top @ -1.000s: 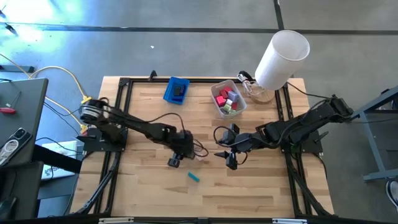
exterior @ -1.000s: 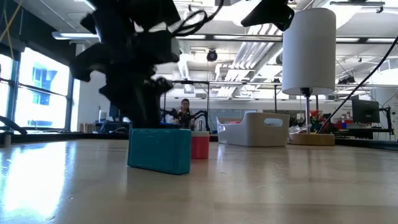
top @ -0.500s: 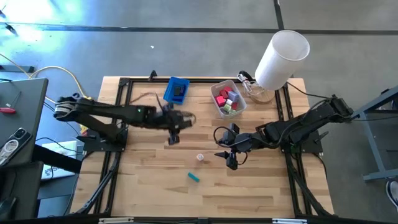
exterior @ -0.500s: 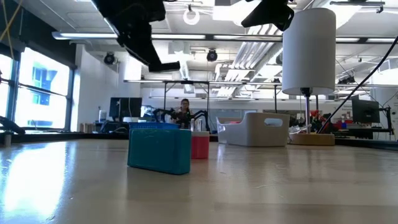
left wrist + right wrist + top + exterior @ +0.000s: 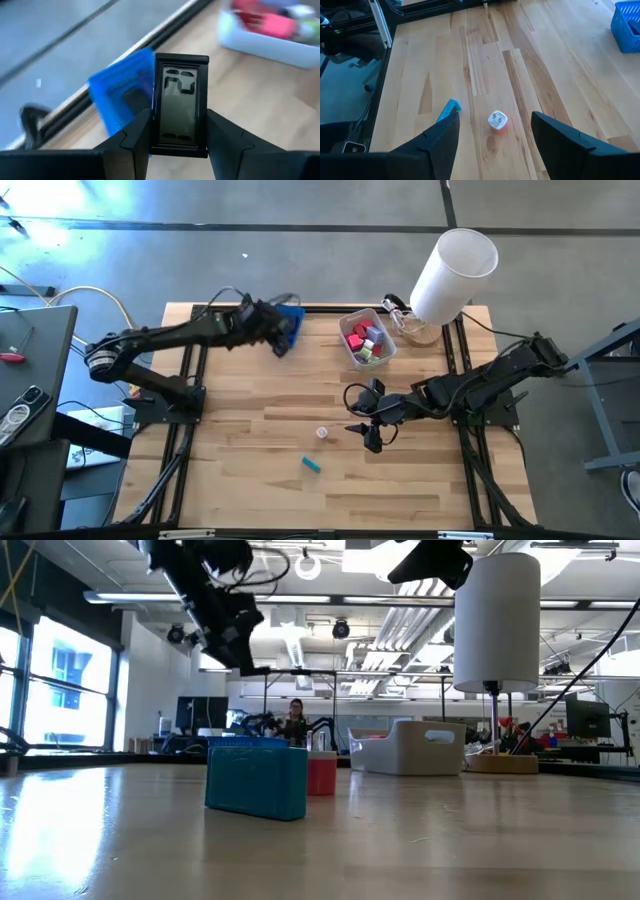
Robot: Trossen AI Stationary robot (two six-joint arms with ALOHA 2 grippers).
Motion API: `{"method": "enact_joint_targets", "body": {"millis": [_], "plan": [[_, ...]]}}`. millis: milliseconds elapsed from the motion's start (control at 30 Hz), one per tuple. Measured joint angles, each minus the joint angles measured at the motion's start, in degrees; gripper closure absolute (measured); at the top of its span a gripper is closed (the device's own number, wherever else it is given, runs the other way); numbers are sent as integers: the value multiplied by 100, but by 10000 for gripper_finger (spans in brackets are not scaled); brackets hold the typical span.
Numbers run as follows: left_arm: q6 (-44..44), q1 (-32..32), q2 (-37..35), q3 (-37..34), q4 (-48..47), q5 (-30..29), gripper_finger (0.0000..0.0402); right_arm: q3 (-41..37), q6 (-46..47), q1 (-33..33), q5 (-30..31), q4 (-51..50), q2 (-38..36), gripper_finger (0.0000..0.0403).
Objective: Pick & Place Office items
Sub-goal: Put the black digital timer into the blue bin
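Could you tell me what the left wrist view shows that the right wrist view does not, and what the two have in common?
Only the left wrist view shows the left end effector shut on a small black digital clock, held over the blue tray, with the translucent bin of coloured pieces beyond.

Only the right wrist view shows the open right end effector above the bare table, with a small white and red piece and a teal piece lying ahead of it.

Both show the wooden table and the blue tray.

We see a black clock-like piece clamped in the left claw; teal block and small white roll lie on the counter; others, possibly blocks, fill the bin.
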Motion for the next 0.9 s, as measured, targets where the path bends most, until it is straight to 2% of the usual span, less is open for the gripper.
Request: {"method": "enact_joint_targets", "body": {"millis": [233,367,567,767,900], "plan": [[-345,1061,426,2,257,908,260,0,0,0,9,-21,1,168],[-456,1339,875,2,477,1029,260,0,0,1,20,-26,0,168],[-463,1477,1511,2,874,1291,260,0,0,9,24,-35,0,168],[-471,1490,2014,2,1025,1306,259,0,-2,13,24,-63,0,168],[-386,1490,2247,2,1089,1312,227,0,-4,11,24,-66,0,168]]}}
